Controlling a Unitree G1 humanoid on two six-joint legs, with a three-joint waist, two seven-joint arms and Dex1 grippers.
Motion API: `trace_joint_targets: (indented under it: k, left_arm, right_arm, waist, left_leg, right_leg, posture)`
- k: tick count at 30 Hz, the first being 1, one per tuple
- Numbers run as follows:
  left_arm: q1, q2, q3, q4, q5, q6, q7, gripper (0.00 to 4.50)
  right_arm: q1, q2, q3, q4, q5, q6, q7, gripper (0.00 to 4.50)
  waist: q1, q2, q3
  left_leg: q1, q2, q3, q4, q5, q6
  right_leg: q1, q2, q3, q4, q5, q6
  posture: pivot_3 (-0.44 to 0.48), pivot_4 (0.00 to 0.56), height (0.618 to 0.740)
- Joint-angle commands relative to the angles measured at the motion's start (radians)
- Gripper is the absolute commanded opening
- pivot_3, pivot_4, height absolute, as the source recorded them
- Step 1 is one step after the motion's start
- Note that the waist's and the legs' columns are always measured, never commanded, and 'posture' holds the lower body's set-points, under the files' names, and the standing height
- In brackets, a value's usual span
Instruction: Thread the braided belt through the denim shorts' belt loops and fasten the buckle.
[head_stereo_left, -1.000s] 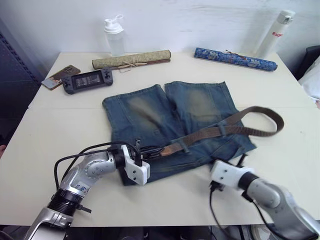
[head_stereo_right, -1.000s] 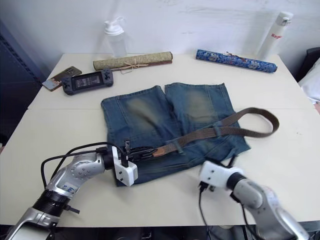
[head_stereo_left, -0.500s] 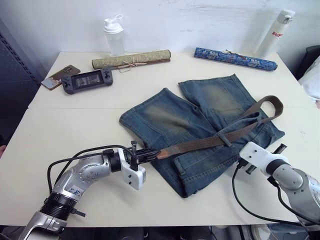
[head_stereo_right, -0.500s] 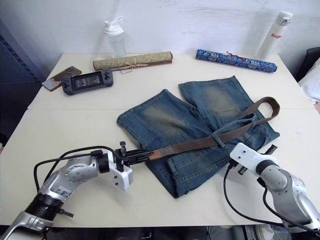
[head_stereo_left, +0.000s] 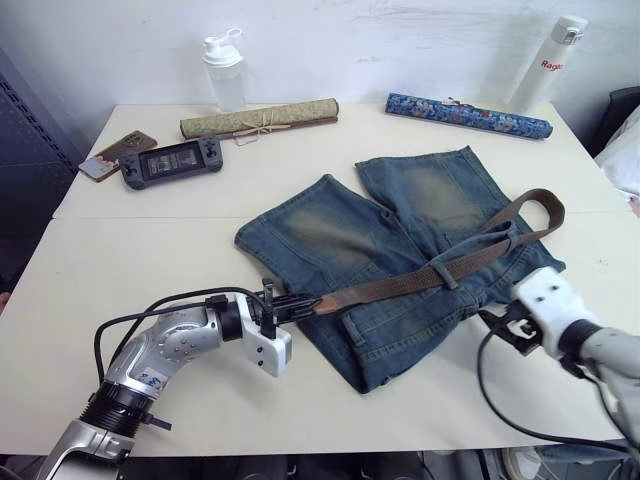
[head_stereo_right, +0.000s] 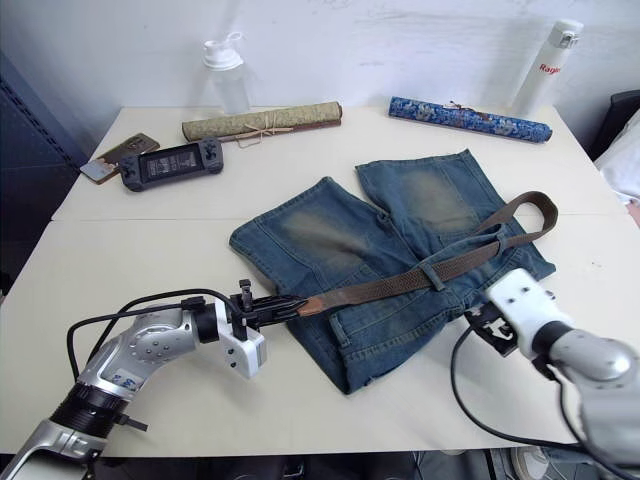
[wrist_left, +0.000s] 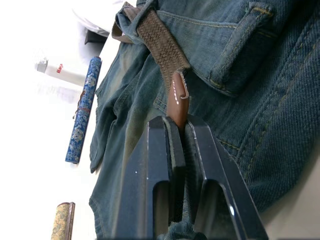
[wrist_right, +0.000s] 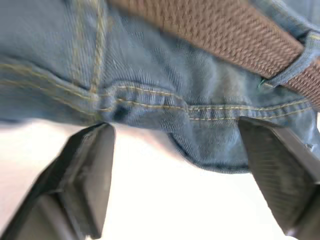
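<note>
While my left hand (head_stereo_left: 283, 308) is clamped on the tan leather tip of the braided belt (head_stereo_left: 420, 277), I hold that end low, just off the near-left hem of the denim shorts (head_stereo_left: 400, 250). Reason, as I judge it: keeps the strap taut so it feeds cleanly. Shorts lie skewed mid-desk, waistband toward near right. Belt runs right across the waistband, passes under at least one of the belt loops (head_stereo_left: 441, 271), then curls back in a loop at far right. Buckle: cannot make it out. My right hand (head_stereo_left: 512, 322) sits at the shorts' right edge, fingers apart, gripping nothing, waistband seam just ahead of it. Far side of the desk (head_stereo_left: 120, 250): handheld console (head_stereo_left: 172, 160), shaker bottle (head_stereo_left: 225, 72), two rolled cloth tubes, white flask (head_stereo_left: 545, 65). All well apart, nothing blocking.
</note>
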Motion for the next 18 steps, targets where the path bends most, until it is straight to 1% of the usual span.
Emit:
trace_joint_targets:
  k: [1,2,3,4,5,7,9,11,12,14,15,16,18]
  left_arm:
    - [-0.006,0.001,0.025,-0.034,-0.027,-0.019,0.022,0.00]
    - [-0.005,0.000,0.027,-0.036,-0.027,-0.022,0.025,0.00]
    - [-0.006,-0.001,0.029,-0.038,-0.029,-0.025,0.028,0.00]
    - [-0.006,-0.002,0.031,-0.039,-0.031,-0.028,0.030,0.00]
    - [-0.008,-0.003,0.033,-0.041,-0.030,-0.031,0.032,0.00]
    - [-0.012,-0.008,0.038,-0.043,-0.034,-0.030,0.036,0.00]
    - [-0.013,-0.010,0.039,-0.047,-0.034,-0.030,0.038,0.00]
    - [-0.015,-0.012,0.040,-0.052,-0.034,-0.035,0.040,0.00]
    - [-0.016,-0.013,0.040,-0.054,-0.034,-0.036,0.041,0.00]
    - [-0.021,-0.016,0.037,-0.055,-0.034,-0.048,0.043,0.00]
    - [-0.023,-0.017,0.036,-0.055,-0.035,-0.052,0.044,0.00]
    - [-0.026,-0.017,0.034,-0.055,-0.036,-0.059,0.045,0.00]
    - [-0.030,-0.016,0.031,-0.056,-0.042,-0.072,0.044,0.00]
  right_arm:
    - [-0.081,-0.005,-0.191,-0.140,0.325,0.249,0.106,3.96]
    - [-0.137,0.027,-0.239,-0.151,0.458,0.360,0.092,3.96]
    - [-0.207,0.097,-0.273,-0.153,0.589,0.504,0.056,3.96]
    - [-0.259,0.147,-0.298,-0.153,0.680,0.612,0.025,3.96]
    - [-0.313,0.238,-0.314,-0.153,0.768,0.700,-0.031,3.96]
    - [-0.340,0.472,-0.298,-0.149,0.869,0.824,-0.155,3.96]
    - [-0.323,0.627,-0.288,-0.122,0.945,0.859,-0.286,3.96]
    - [-0.301,0.785,-0.296,-0.068,1.048,0.859,-0.444,3.96]
    - [-0.243,0.786,-0.215,-0.026,1.222,0.749,-0.595,3.96]
    - [-0.183,0.842,-0.120,0.015,1.373,0.660,-0.771,3.96]
    - [-0.167,0.850,-0.086,0.025,1.428,0.626,-0.839,3.96]
    - [-0.152,0.860,-0.028,0.043,1.515,0.541,-0.964,3.96]
    - [-0.134,0.853,0.058,0.076,1.657,0.390,-1.153,3.96]
  waist:
    - [-0.002,0.000,0.000]
    - [-0.003,0.000,0.000]
    - [-0.004,0.000,0.000]
    - [-0.006,-0.001,0.000]
    - [-0.006,-0.001,0.000]
    - [-0.008,-0.001,0.000]
    - [-0.009,-0.001,0.000]
    - [-0.006,0.003,0.001]
    - [-0.005,0.004,0.000]
    - [-0.006,0.004,0.000]
    - [-0.008,0.004,0.000]
    - [-0.010,0.004,0.000]
    - [-0.021,0.004,0.000]
  left_leg:
    - [0.000,0.000,0.000,0.000,-0.001,0.001]
    - [0.000,0.001,-0.001,0.000,-0.001,0.001]
    - [0.000,0.001,-0.001,0.000,-0.001,0.001]
    - [0.000,0.001,-0.002,0.000,-0.001,0.001]
    - [0.000,0.002,-0.005,0.000,-0.001,0.001]
    - [0.000,0.002,-0.007,-0.001,-0.001,0.000]
    - [0.000,0.002,-0.009,-0.001,-0.001,-0.002]
    - [-0.002,0.002,-0.009,-0.002,0.001,-0.004]
    - [-0.003,0.001,-0.009,-0.003,0.001,-0.004]
    - [-0.005,0.000,-0.009,-0.002,0.002,-0.005]
    - [-0.005,-0.001,-0.008,-0.002,0.002,-0.004]
    - [-0.005,-0.003,-0.007,-0.002,0.002,-0.002]
    - [-0.005,-0.003,-0.004,-0.003,0.002,0.000]
  right_leg:
    - [0.000,0.000,0.000,0.000,0.000,0.000]
    - [0.000,0.000,0.000,0.000,0.000,0.000]
    - [0.000,0.000,0.000,-0.001,0.000,0.000]
    - [0.001,0.000,0.001,-0.001,0.000,0.000]
    - [0.002,0.000,0.002,-0.002,0.000,-0.002]
    - [0.003,0.000,0.002,-0.003,0.000,-0.003]
    - [0.004,0.001,0.000,-0.003,-0.001,-0.004]
    - [0.002,0.000,0.000,-0.001,-0.002,-0.005]
    - [0.000,0.000,0.000,0.000,-0.002,-0.005]
    - [-0.001,0.000,0.000,0.005,-0.002,-0.005]
    - [-0.002,0.000,0.000,0.007,-0.002,-0.005]
    - [-0.003,0.001,-0.002,0.008,-0.001,-0.004]
    - [-0.004,0.001,-0.001,0.008,-0.001,-0.003]
  posture:
    - [0.000,0.150,0.717]
    - [0.000,0.150,0.717]
    - [0.000,0.150,0.717]
    - [0.000,0.150,0.717]
    - [0.000,0.150,0.717]
    - [0.000,0.150,0.717]
    - [0.000,0.150,0.717]
    - [0.000,0.150,0.717]
    - [0.000,0.150,0.717]
    - [0.000,0.150,0.717]
    - [0.000,0.150,0.717]
    - [0.000,0.150,0.717]
    - [0.000,0.150,0.717]
